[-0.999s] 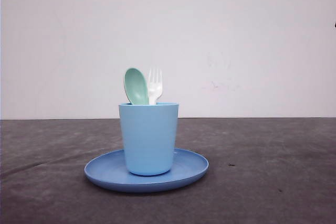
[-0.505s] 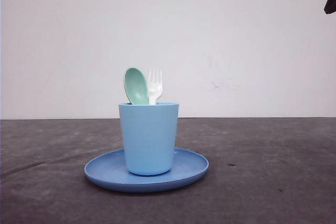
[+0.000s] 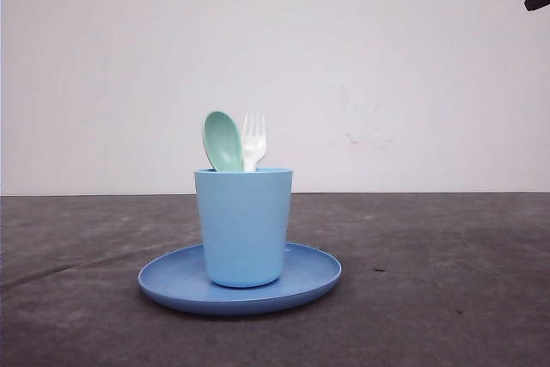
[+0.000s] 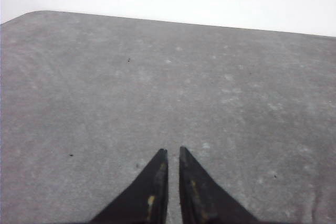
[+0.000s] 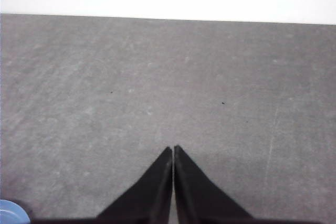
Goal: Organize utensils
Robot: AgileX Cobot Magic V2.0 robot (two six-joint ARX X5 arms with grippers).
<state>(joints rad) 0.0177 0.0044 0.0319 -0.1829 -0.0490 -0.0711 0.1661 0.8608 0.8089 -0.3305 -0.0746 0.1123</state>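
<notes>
Changed since the earlier front frames: a dark shape at the upper right edge of the front view, far above and to the right of the cup, absent one second ago, present half a second ago, now sitting slightly higher; too little shows to identify it. All other items unmoved.

Item 1: light blue plastic cup (image 3: 243, 226), upright, standing at the centre of item 2. Serves as landmark for all entries.

Item 2: round blue plastic plate (image 3: 314, 277), flat on the table under the cup; a sliver of its rim also appears in the right wrist view (image 5: 11, 213).

Item 3: mint-green plastic spoon with oval bowl (image 3: 223, 141), handle down inside the cup, bowl above the rim, leaning toward the cup's left side.

Item 4: small white plastic fork with four tines (image 3: 253, 139), handle down inside the cup, tines up, just right of the spoon, close enough that contact cannot be ruled out. Judgement: both utensils stand because the cup wall props them; the organizing looks done.

Item 5: dark grey table (image 3: 447, 298), carrying the plate.

Item 6: left pincer (image 4: 173, 153), tips nearly together, holding nothing, over bare table away from the cup.

Item 7: right pincer (image 5: 172, 149), closed, empty, above the table near the plate.
</notes>
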